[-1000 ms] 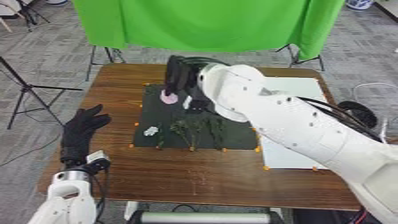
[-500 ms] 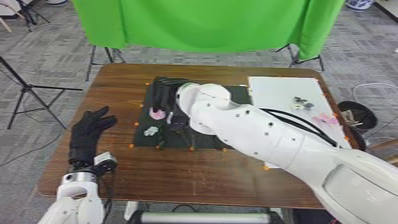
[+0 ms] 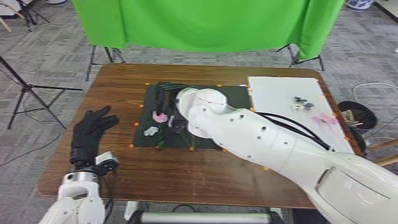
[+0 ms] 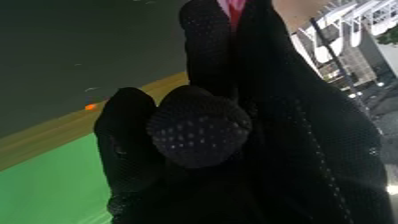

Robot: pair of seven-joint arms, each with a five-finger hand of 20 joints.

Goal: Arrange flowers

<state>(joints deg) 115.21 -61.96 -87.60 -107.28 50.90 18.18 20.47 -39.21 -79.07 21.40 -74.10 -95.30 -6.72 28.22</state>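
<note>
a: how far along are the flowers?
b: partway, i'd guess. a greenish-grey bunch and some pale pink blooms lie on the white board; no finished bouquet there yet.
a: and what's left?
b: the pink flower at the dark mat's left side, the white flower just beside it, and probably the thin green stems near the mat's front edge.
a: how does the pink one look?
b: small and soft, with a deeper pink streak in the wrist view. i'd say it could crush easily.
a: is anything holding it?
b: the right hand seems to pinch it between gloved fingers, over the mat.
a: the left hand?
b: loose, fingers spread, at the tabletop's left edge.
a: farther out?
b: a dark bin with stalks by the right edge, and a green cloth behind.
</note>
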